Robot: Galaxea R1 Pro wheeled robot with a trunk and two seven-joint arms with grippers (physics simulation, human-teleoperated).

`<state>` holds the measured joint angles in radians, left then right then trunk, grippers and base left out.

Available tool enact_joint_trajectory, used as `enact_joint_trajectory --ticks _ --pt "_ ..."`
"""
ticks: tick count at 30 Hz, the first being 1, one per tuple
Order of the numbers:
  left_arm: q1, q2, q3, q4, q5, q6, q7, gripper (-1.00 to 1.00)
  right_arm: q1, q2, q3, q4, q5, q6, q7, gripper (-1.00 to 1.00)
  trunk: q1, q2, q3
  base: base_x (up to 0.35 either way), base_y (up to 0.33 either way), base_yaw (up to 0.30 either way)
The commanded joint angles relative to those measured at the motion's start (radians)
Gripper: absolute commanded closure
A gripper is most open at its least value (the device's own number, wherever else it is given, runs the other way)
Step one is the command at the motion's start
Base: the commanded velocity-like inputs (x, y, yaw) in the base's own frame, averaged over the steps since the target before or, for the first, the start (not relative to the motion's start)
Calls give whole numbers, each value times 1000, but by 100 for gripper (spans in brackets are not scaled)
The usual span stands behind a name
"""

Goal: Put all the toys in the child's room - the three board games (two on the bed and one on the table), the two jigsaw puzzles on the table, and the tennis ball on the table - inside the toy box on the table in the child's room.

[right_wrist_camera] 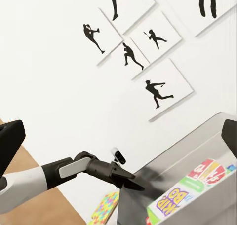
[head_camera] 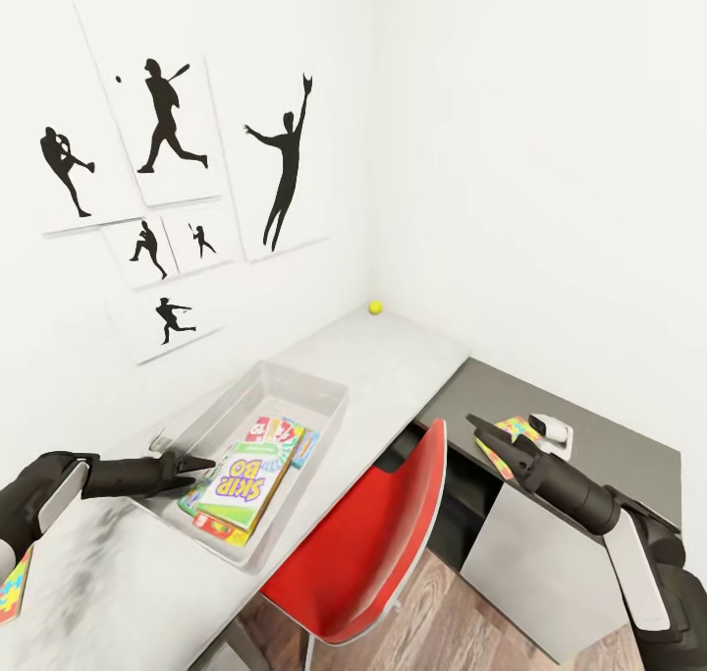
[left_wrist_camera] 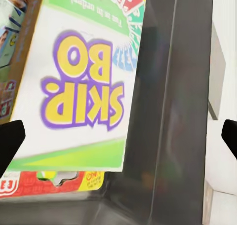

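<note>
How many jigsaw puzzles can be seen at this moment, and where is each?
2. One jigsaw puzzle lies on the dark cabinet beside the right gripper. The other is on the table by the robot's left arm, partly cut off. More may be hidden.

The game boxes lie stacked in the bin, so the white Skip-Bo box on top hides most of those under it; only a red edge at six o'clock and coloured corners at twelve o'clock peek out. A jigsaw at the head view's nine o'clock edge is cut off, only a corner showing. Another jigsaw sits partly behind the right gripper, and whether those fingers clamp it cannot be told. The ball far off at twelve o'clock is too small for detail. The left gripper's fingertips are cropped at the wrist picture's sides
</note>
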<state>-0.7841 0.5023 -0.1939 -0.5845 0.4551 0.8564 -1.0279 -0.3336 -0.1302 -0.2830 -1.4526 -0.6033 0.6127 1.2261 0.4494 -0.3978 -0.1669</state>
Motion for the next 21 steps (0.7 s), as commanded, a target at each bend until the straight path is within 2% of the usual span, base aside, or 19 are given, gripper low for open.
enact_joint_trajectory --ticks 1,7,14,17,19,20,21 --pt "-1 2 -5 0 6 5 -2 -100 -1 0 -2 0 -4 8 1 -100 1 -2 -2 0 0 0" --pt "-1 11 -3 -10 12 4 -21 -100 -1 0 -4 0 -4 9 2 -100 1 -2 -2 0 0 0" --pt "1 20 21 -37 10 6 -165 -100 -1 0 -5 0 -4 9 6 -100 1 -2 -1 0 0 -10" --pt "5 50 23 -45 11 5 -250 -100 -1 0 -5 0 -4 9 7 -100 1 -2 3 0 0 -74" --pt "11 78 22 -58 11 4 -351 -100 -1 0 -5 0 -4 9 7 -100 1 -2 5 0 0 -97" --pt "14 85 22 -62 10 4 -381 -100 -1 0 -5 0 -4 9 7 -100 1 -2 7 0 0 -103" --pt "30 106 22 -70 7 -12 -471 -100 0 0 -5 0 -4 9 7 -100 1 -2 8 0 0 -107"
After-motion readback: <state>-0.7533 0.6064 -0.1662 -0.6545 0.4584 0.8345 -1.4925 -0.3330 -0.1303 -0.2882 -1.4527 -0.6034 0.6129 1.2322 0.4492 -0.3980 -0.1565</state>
